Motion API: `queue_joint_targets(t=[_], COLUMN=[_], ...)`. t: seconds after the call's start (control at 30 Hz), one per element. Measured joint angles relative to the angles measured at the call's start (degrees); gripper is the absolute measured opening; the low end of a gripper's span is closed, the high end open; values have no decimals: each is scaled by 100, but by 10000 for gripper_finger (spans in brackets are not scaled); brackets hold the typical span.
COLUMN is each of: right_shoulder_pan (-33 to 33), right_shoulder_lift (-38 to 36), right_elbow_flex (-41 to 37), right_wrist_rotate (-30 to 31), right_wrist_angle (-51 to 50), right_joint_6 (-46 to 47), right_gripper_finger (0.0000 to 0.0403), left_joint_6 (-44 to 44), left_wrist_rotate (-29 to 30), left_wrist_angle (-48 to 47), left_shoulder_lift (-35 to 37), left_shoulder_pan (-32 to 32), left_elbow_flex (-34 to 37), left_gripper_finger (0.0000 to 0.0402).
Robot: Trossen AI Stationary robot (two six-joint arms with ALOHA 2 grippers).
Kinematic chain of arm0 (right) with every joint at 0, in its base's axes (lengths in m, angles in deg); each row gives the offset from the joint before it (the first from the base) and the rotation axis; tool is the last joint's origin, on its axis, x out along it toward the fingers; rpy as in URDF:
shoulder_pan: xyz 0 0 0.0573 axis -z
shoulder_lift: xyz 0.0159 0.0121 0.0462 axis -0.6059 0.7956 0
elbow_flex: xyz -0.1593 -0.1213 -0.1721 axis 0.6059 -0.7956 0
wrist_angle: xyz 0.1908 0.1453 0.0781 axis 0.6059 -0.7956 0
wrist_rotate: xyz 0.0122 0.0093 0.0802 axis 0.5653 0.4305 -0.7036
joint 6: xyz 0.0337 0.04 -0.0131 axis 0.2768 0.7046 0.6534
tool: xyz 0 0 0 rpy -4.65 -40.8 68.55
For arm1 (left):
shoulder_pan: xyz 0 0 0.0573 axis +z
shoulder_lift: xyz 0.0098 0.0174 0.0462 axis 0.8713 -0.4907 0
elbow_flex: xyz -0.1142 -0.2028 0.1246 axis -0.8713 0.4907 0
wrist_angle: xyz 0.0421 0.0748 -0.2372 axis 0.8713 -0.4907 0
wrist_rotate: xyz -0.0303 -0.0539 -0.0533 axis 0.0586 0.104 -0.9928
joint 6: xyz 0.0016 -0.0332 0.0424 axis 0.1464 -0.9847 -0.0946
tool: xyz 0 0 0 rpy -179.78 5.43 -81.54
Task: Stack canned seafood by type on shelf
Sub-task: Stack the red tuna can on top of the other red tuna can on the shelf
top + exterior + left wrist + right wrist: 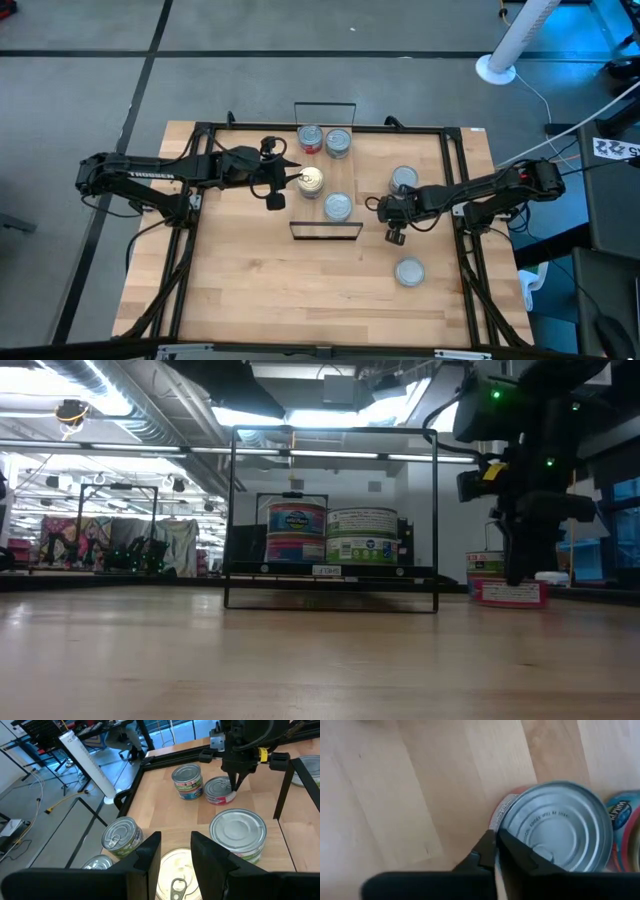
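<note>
Shelf (325, 190) carrying four seafood tins.
Left gripper (290, 181), jaws narrowly parted, hovers above the gold-topped tin (311, 180); right gripper (235, 784), jaws together, touches a red-labelled tin (218, 790) beside the shelf.

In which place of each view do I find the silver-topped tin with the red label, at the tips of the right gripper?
High view: right of centre, mostly hidden under the right gripper.
Low view: the tin stands at the right, below that gripper.
Left wrist view: far across the table, under the other arm's tips.
Right wrist view: close up, just past the jaws.
Shared landmark: the right gripper.
</note>
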Motion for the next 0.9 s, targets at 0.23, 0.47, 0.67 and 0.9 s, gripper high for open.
queue_joint_targets(t=[0.23, 0.47, 0.67, 0.9], right_shoulder_pan=[0, 0, 0, 0], right_shoulder_lift=[-7, -11, -15, -17], right_elbow_flex=[11, 16, 20, 46], right_wrist_rotate=[-63, -101, -96, -74], right_wrist_angle=[-15, -17, -19, 9], right_joint_6=[-1, 0, 0, 0], right_gripper_finger=[13, 4, 2, 1], left_joint_6=[-1, 0, 1, 1], left_wrist_rotate=[0, -1, -2, -2], left_wrist_angle=[1, 1, 1, 1], left_shoulder_lift=[0, 0, 0, 0], left_shoulder_pan=[0, 0, 0, -2], left_elbow_flex=[0, 0, 0, 0], left_gripper_finger=[102, 102, 102, 102])
